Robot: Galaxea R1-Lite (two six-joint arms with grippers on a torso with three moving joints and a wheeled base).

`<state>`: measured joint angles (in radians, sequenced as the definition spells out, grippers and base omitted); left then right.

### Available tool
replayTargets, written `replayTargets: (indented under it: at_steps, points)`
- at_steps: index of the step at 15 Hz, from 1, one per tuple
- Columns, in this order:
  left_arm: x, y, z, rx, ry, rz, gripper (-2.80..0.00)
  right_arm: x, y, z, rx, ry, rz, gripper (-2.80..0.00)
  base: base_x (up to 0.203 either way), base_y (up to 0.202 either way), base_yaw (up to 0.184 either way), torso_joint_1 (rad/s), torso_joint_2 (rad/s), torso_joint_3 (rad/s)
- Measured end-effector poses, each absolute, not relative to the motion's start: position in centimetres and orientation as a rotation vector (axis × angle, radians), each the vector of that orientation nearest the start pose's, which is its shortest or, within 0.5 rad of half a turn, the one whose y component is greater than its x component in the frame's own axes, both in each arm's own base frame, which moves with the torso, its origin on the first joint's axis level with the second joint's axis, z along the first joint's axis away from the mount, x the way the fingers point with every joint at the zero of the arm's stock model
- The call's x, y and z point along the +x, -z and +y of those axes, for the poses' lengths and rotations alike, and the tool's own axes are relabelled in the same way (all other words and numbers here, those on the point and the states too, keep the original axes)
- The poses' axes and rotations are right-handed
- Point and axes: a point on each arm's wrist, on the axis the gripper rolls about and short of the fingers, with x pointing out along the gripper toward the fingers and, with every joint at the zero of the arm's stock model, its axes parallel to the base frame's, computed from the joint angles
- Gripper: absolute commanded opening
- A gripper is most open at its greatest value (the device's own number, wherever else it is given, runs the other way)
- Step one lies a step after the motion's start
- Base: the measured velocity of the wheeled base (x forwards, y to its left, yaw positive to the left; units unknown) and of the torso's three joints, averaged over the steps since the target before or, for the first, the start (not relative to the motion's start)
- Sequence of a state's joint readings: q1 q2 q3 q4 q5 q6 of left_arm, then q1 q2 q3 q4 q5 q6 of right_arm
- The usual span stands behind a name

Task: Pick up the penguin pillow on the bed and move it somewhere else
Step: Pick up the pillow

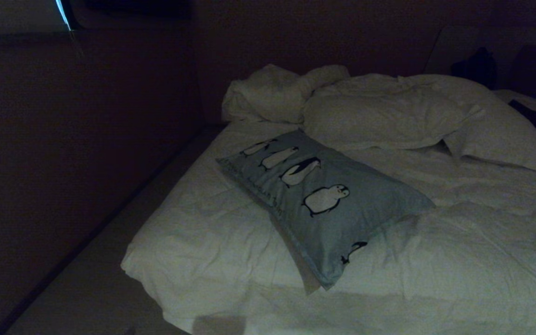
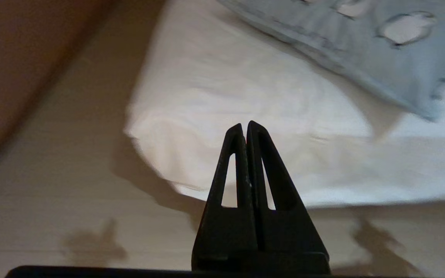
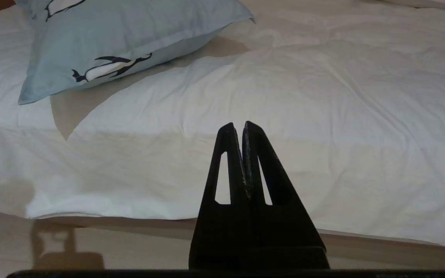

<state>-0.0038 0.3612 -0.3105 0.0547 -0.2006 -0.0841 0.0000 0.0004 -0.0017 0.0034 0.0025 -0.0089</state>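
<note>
Far left of the head view we see a dark wall (image 1: 63, 163) and a strip of pale floor (image 1: 96, 274) running diagonally along the bed (image 1: 193, 223). The bed fills the centre and right, covered w/ a rumpled white duvet (image 1: 458, 260). The penguin pillow (image 1: 324, 204) lies on the duvet near centre frame, set diagonally, one corner toward the bed's lower edge, a row of black-and-white penguins across its blue-grey face. Behind it, upper centre to upper right, sit crumpled white pillows (image 1: 389, 116) against a dark headboard (image 1: 319, 42). Neither arm shows in the head view.

In the left wrist view the left gripper (image 2: 244, 125) sits at bottom centre, black fingers pressed together, holding nothing. It hangs over the floor (image 2: 52, 193), tips against the duvet (image 2: 226, 96) corner in the pic. The penguin pillow (image 2: 342, 34) is at upper right of that frame, well apart from the jaws, blurred.

In the right wrist view the right gripper (image 3: 238, 125) is also at bottom centre, fingers pressed together and empty, w/ the duvet (image 3: 323, 116) edge spread across the frame ahead of it. The penguin pillow (image 3: 129, 34) lies at upper left, well apart from the jaws, one penguin print near its lower edge; its shadow falls on the duvet below it.
</note>
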Motion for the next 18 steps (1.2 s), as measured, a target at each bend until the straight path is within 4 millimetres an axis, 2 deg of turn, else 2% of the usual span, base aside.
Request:
replayTargets:
  at_steps: [3, 5, 9, 11, 18]
  points:
    - [5.1, -18.4, -0.6, -0.130, 0.252, 0.224, -2.80, -2.3, -7.6, 0.0, -0.009, -0.003, 0.002, -2.80, 0.000, 0.000, 0.000, 0.000, 0.00, 0.000]
    - [9.8, -19.0, -0.7, -0.149, 0.286, 0.289, -2.80, -2.3, -7.6, 0.0, -0.009, -0.003, 0.003, -2.80, 0.000, 0.000, 0.000, 0.000, 0.00, 0.000]
    - [18.3, -18.9, -1.2, -0.168, 0.357, 0.348, -2.80, -2.3, -7.6, 0.0, -0.009, -0.003, 0.002, -2.80, 0.000, 0.000, 0.000, 0.000, 0.00, 0.000]
    - [22.2, -18.6, -2.2, -0.163, 0.404, 0.373, -2.80, -2.3, -7.6, 0.0, -0.009, -0.003, 0.002, -2.80, 0.000, 0.000, 0.000, 0.000, 0.00, 0.000]
    - [30.5, -17.1, -8.5, -0.120, 0.560, 0.422, -2.80, -2.3, -7.6, 0.0, -0.009, -0.002, 0.002, -2.80, 0.000, 0.000, 0.000, 0.000, 0.00, 0.000]
